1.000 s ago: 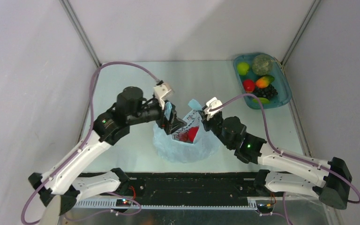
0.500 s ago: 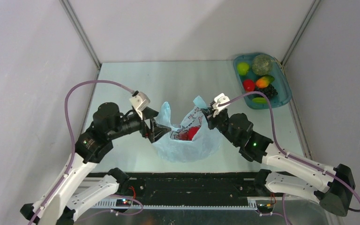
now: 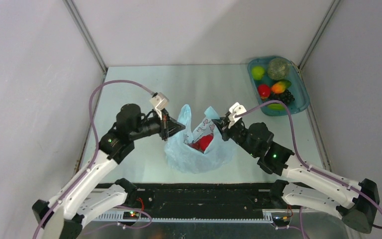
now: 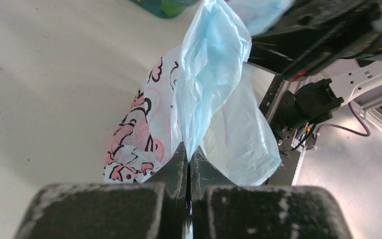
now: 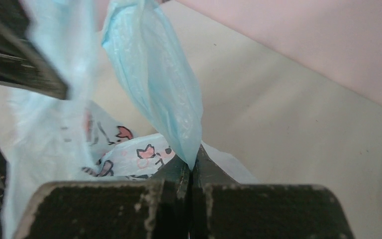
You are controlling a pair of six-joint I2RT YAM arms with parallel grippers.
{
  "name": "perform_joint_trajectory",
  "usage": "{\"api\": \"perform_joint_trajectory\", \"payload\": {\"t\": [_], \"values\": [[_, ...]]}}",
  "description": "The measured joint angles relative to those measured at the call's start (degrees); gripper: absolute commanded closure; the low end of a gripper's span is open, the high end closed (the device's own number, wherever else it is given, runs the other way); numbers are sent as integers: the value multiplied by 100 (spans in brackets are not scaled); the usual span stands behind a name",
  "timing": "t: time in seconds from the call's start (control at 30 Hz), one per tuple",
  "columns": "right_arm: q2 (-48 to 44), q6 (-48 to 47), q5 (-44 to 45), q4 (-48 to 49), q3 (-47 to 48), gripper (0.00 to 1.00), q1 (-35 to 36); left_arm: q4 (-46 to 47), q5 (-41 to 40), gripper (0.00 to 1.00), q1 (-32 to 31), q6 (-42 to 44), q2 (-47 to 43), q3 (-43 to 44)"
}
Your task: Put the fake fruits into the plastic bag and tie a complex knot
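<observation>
- At desk centre sits the plastic bag (image 3: 195, 155), a red fruit (image 3: 202, 143) inside.
- Left hand (image 3: 175, 128) at 9 o'clock and right hand (image 3: 219, 127) at 3 o'clock each clench one side of it, probably for knotting.

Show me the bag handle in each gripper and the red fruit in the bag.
Left handle (image 4: 211, 74): left wrist view, middle of the strip.
Right handle (image 5: 159, 94): right wrist view, middle of the strip.
Red fruit (image 3: 202, 143): top view, its exposed top.

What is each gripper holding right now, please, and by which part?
Both hold the plastic bag. The left gripper is shut on one handle strip near its lower end; the right gripper is shut on the other.
</observation>
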Motion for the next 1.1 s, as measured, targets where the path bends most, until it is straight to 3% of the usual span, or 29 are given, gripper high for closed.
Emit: {"api": "perform_joint_trajectory", "payload": {"t": [0.23, 0.47, 0.8, 0.93, 1.1], "values": [[-295, -282, -503, -11, -37, 100, 299, -264, 101, 100, -31, 55, 1115, 643], [-157, -404, -831, -337, -11, 100, 424, -1207, -162, 100, -481, 643, 1967, 1840], [411, -389, -817, -970, 321, 100, 448, -2098, -841, 100, -1121, 1552, 2352, 2280], [411, -306, -820, -990, 323, 100, 393, -2306, -1150, 95, -1287, 1825, 2352, 2280], [422, -181, -820, -1034, 407, 100, 286, -2422, -1362, 80, -1495, 2035, 2332, 2280]]}}
